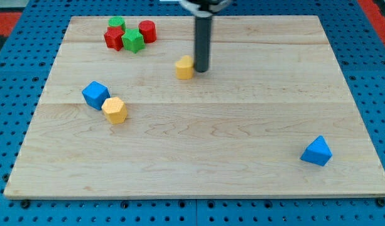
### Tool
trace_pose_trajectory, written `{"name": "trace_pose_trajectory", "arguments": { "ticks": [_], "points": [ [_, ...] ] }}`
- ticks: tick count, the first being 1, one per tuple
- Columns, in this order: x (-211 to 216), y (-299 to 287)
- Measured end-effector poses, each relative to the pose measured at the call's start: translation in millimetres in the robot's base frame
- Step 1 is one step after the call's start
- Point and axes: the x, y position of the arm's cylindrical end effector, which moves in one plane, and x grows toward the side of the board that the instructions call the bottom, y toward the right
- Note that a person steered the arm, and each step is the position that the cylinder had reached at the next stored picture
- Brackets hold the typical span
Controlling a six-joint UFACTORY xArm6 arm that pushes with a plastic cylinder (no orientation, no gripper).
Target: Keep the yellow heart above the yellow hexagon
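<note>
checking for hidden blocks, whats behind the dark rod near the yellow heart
My tip touches the right side of the yellow heart. Bare wooden board shows on both sides of the rod. The narrow strip directly behind it is covered, so a block there cannot be ruled out.

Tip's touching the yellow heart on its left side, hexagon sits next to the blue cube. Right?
Not quite. The camera view shows my tip against the yellow heart on the view's right side, not its left. The yellow hexagon does sit next to the blue cube.
</note>
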Motion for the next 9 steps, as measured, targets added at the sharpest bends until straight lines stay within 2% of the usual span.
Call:
{"name": "trace_pose_trajectory", "arguments": {
  "ticks": [1,2,3,4,6,7,8,9],
  "points": [
    [0,-29],
    [-12,-31],
    [-11,-64],
    [25,-105],
    [-20,-118],
    [1,-166],
    [25,-147],
    [24,-124]
  ]
}}
